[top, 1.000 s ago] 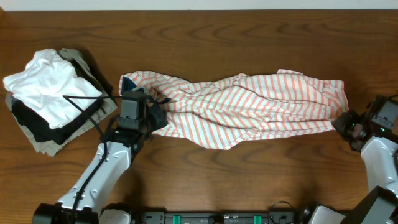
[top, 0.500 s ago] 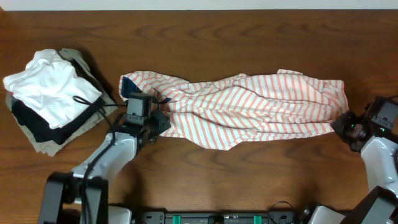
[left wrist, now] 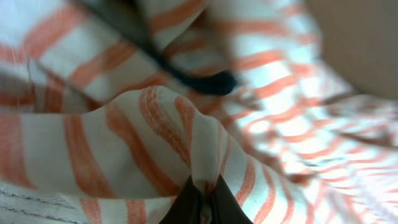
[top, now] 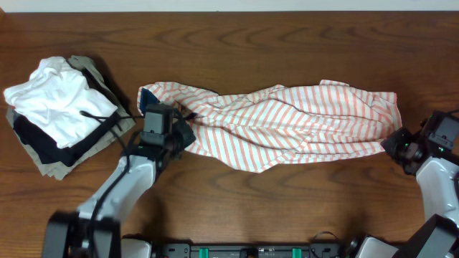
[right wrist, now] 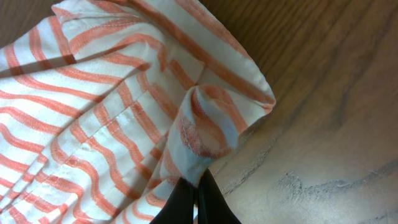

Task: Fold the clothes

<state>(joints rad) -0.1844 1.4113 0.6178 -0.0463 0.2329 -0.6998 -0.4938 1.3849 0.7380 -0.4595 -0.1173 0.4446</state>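
The striped shirt point(top: 287, 125) lies bunched lengthwise across the middle of the worktop point(top: 287, 215). The left gripper point(left wrist: 202, 200) is closed on a fold at its collar end, and the right gripper point(right wrist: 196, 198) is closed on the right hem. Both pinches look thin, so pulling apart could slip one free.

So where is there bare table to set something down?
Bare table runs beyond the striped shirt along the far edge, and before it between the arms. Crowded: the folded pile; the shirt ends, held by left claw and right claw.
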